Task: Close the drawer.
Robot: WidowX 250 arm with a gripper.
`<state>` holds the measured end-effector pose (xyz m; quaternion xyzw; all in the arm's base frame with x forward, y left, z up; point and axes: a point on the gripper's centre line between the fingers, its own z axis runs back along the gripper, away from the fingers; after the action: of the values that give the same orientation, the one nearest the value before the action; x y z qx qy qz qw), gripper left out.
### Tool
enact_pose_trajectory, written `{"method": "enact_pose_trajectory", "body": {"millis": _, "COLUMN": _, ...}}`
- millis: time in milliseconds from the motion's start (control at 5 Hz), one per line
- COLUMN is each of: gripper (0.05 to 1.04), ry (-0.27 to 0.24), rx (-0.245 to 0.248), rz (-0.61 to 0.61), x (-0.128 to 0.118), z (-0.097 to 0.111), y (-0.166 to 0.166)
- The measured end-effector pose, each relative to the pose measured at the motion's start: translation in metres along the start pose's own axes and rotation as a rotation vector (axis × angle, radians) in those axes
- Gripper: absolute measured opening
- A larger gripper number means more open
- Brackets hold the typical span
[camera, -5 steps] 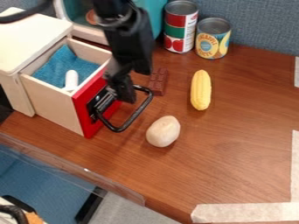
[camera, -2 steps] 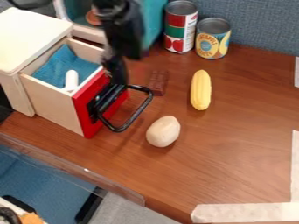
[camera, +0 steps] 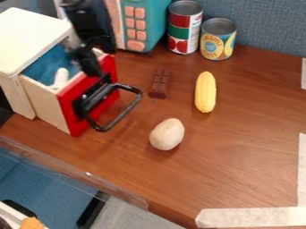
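The drawer (camera: 70, 112) sits partly open near the table's (camera: 239, 147) left edge; we cannot tell whether the gripper (camera: 93, 71) at its front is wide or narrow. An off-centre push could jam it.

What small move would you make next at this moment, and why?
Probably a short push of the gripper toward the cabinet. The drawer is partly open, with the blue cloth inside showing, and the gripper is by the top of its red front, so pressing that way should help shut it.
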<state>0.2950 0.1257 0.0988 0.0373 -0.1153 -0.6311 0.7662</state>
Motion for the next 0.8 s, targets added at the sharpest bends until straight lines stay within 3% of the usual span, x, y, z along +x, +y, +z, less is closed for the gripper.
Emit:
{"method": "enact_pose_trajectory", "body": {"millis": 400, "gripper": 1.001, "ry": 0.105, "rx": 0.03, "rz": 0.007, "x": -0.05, "z": 0.001, "y": -0.014}}
{"method": "enact_pose_trajectory", "body": {"millis": 800, "gripper": 1.001, "ry": 0.222, "rx": 0.095, "rz": -0.05, "x": -0.064, "z": -0.002, "y": -0.017}}
